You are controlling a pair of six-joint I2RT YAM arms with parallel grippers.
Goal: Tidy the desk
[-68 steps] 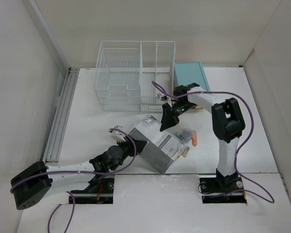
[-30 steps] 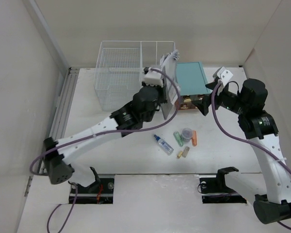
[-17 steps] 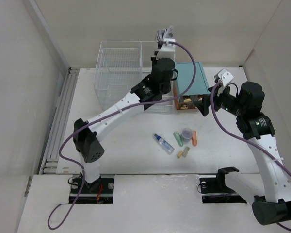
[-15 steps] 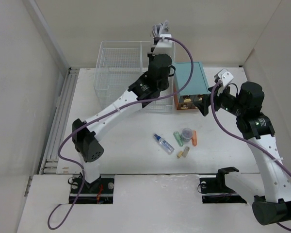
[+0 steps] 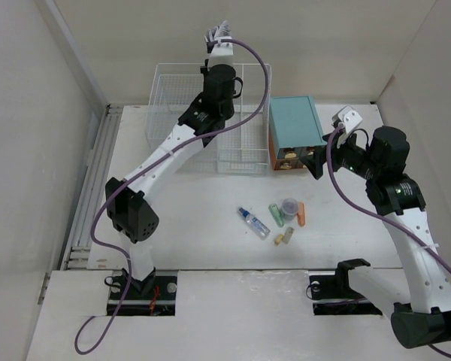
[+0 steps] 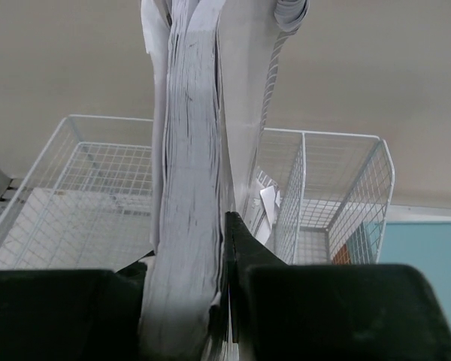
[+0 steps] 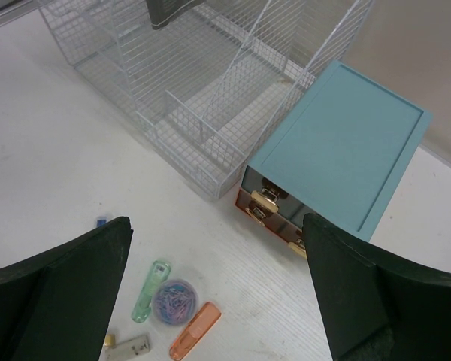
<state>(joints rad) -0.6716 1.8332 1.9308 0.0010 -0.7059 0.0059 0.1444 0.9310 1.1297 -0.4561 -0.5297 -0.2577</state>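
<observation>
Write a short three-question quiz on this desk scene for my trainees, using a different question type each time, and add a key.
1. Multiple choice: what does the left end effector grip?
A. a paper stack
B. a mug
C. a ruler
2. True or false: the right end effector is shut.
3. Short answer: in the top view, what stands just right of the wire basket?

Key
1. A
2. False: its jaws stand wide open and hold nothing.
3. The teal box.
</observation>
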